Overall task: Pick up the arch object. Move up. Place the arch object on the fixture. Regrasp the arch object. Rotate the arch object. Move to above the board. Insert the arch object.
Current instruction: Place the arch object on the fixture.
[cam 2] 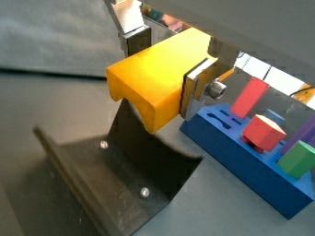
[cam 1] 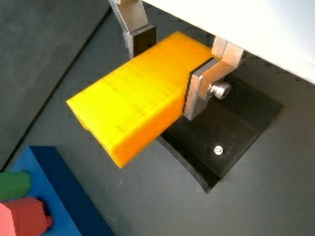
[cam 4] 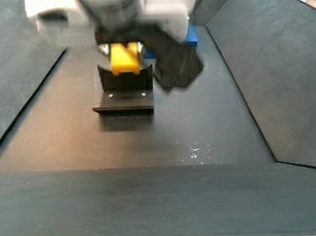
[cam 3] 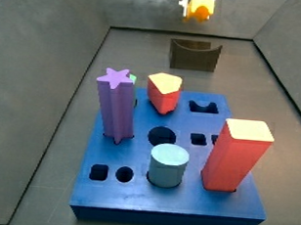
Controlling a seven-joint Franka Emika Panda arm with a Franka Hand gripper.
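On my wrist feed the gripper [cam 1: 172,57] was right there in close, jaws pinching the arch object [cam 1: 133,96], a silver finger [cam 1: 204,83] flat against each side of that yellow-orange block, nothing slipping that I could see. Just beyond it, lower down, sat the fixture [cam 2: 117,180], its dark bracket on the base plate, and there was clear air between block and bracket, so the arch object hung above it, not touching. A side view agreed: the arch object [cam 4: 124,57] rode over the fixture [cam 4: 123,96]. I judged I was in the carry between moving up and placing on the fixture, pick-up done and regrasp not yet begun. The next move, as I read it, called for a straight descent with the block lined up over the scoop in the fixture's top edge before the jaws let go. Farther off stood the board [cam 3: 108,185], blue, loaded with coloured pegs [cam 3: 115,104], well apart from the gripper [cam 3: 197,7].
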